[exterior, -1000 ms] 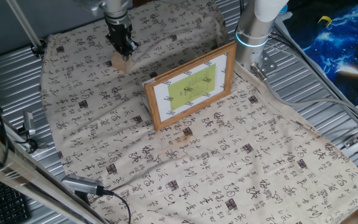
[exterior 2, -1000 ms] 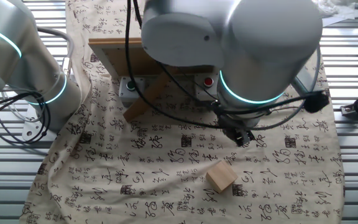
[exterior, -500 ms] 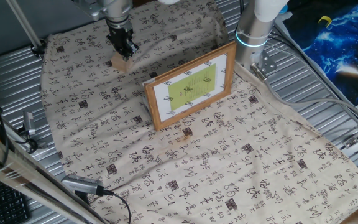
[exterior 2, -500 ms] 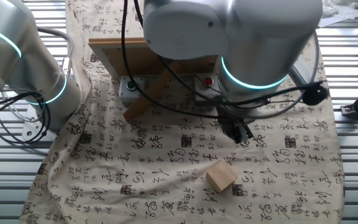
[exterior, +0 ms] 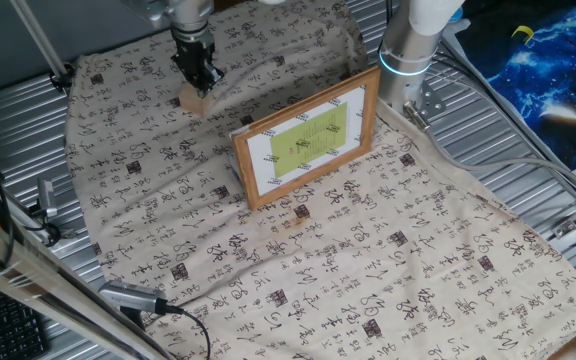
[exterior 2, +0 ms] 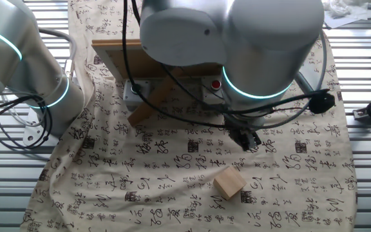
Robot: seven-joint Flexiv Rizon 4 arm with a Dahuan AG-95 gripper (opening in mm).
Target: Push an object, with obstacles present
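Note:
The small light-tan wooden cube (exterior: 195, 100) lies on the patterned cloth at the far left; it also shows in the other fixed view (exterior 2: 228, 183) near the cloth's front edge. My gripper (exterior: 201, 76) hangs just behind the cube with its dark fingers close together, holding nothing. In the other fixed view the gripper (exterior 2: 248, 140) is a little beyond the cube, apart from it. The picture frame (exterior: 306, 137) with brown border and yellow-green centre stands upright mid-cloth; its back and prop (exterior 2: 148, 64) face the other camera.
A cloth with dark writing (exterior: 298, 250) covers the metal table. The arm's base (exterior: 408, 60) stands behind the frame. A grey box with a red button (exterior 2: 216, 84) sits behind the frame. Cables and a silver-grey camera (exterior: 133, 298) lie at the front left.
The arm's wrist has shifted slightly; the gripper stays just behind the cube. The cube and the picture frame have not moved.

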